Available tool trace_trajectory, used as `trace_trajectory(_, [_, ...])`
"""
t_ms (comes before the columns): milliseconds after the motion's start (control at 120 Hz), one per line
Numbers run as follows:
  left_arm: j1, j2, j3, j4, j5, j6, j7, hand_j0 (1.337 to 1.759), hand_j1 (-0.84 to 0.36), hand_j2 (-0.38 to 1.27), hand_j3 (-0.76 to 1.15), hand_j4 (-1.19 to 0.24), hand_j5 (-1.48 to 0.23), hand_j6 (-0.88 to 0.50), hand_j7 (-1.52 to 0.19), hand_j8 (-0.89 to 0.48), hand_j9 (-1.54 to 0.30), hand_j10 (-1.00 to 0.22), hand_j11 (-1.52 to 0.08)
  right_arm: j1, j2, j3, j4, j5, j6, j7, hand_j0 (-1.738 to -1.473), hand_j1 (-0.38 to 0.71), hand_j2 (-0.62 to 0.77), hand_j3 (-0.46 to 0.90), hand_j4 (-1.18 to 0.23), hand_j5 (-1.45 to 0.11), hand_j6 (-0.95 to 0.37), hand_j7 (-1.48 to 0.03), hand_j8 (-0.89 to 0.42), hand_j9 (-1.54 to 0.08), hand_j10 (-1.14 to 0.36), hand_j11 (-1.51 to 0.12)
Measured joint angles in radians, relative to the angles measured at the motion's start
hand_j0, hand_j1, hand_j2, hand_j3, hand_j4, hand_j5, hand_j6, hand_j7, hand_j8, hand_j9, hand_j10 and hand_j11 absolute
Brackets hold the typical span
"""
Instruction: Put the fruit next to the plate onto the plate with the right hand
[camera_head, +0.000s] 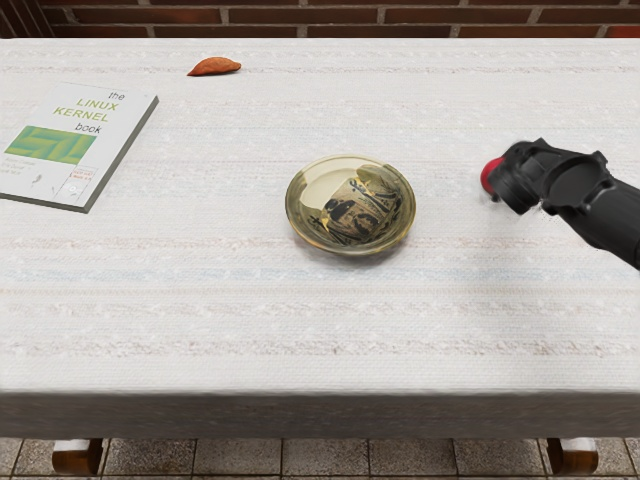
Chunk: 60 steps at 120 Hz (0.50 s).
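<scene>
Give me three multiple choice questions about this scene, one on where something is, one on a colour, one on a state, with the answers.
1. Where does the book lie relative to the plate?
A. To its left
B. On it
C. To its right

2. What colour is the fruit at the right hand?
A. Green
B. Red
C. Blue

3. What state is the book in?
A. Open flat
B. Standing upright
C. Closed, lying flat

Answers:
1 A: the book is far left in the view and the plate is central.
2 B: a red curve shows at the hand's left side.
3 C: the book's whole front cover faces up.
</scene>
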Motion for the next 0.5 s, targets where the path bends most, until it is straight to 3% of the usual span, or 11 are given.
trace_trajectory(100, [0.000, 0.000, 0.000, 0.000, 0.000, 0.000, 0.000, 1.658, 0.34, 0.00, 0.00, -0.01, -0.01, -0.01, -0.01, -0.01, -0.01, -0.01, -0.01, 0.003, -0.007, 0.124, -0.105, 0.007, 0.003, -0.001, -1.644, 0.35, 0.17, 0.00, -0.42, -1.05, -0.32, -1.03, -0.44, -1.04, -0.70, -1.05])
trace_trajectory(200, [0.000, 0.000, 0.000, 0.000, 0.000, 0.000, 0.000, 1.658, 0.34, 0.00, 0.00, -0.01, -0.01, -0.01, -0.01, -0.01, -0.01, -0.01, -0.01, 0.010, -0.049, 0.337, -0.151, 0.051, 0.046, -0.001, -1.642, 0.36, 0.19, 0.00, -0.41, -1.10, -0.31, -1.07, -0.45, -1.10, -0.75, -1.11])
trace_trajectory(225, [0.000, 0.000, 0.000, 0.000, 0.000, 0.000, 0.000, 1.658, 0.34, 0.00, 0.00, -0.01, -0.01, -0.01, -0.01, -0.01, -0.01, -0.01, -0.01, 0.010, -0.069, 0.411, -0.156, 0.076, 0.093, -0.001, -1.642, 0.37, 0.27, 0.00, -0.40, -1.12, -0.31, -1.08, -0.44, -1.11, -0.76, -1.12])
trace_trajectory(342, [0.000, 0.000, 0.000, 0.000, 0.000, 0.000, 0.000, 1.658, 0.34, 0.00, 0.00, -0.01, -0.01, -0.01, -0.01, -0.01, -0.01, -0.01, -0.01, -0.007, -0.184, 0.676, -0.170, 0.269, 0.428, 0.000, -1.640, 0.33, 0.16, 0.00, -0.42, -1.14, -0.34, -1.10, -0.47, -1.15, -0.79, -1.16])
trace_trajectory(417, [0.000, 0.000, 0.000, 0.000, 0.000, 0.000, 0.000, 1.658, 0.34, 0.00, 0.00, -0.01, -0.01, -0.01, -0.01, -0.01, -0.01, -0.01, -0.01, -0.026, -0.226, 0.748, -0.172, 0.360, 0.596, 0.000, -1.638, 0.30, 0.11, 0.00, -0.44, -1.16, -0.36, -1.11, -0.49, -1.16, -0.80, -1.18])
trace_trajectory(500, [0.000, 0.000, 0.000, 0.000, 0.000, 0.000, 0.000, 1.658, 0.34, 0.00, 0.00, -0.01, -0.01, -0.01, -0.01, -0.01, -0.01, -0.01, -0.01, -0.038, -0.201, 0.766, -0.171, 0.401, 0.687, -0.001, -1.637, 0.32, 0.11, 0.00, -0.43, -1.17, -0.36, -1.12, -0.50, -1.17, -0.82, -1.18])
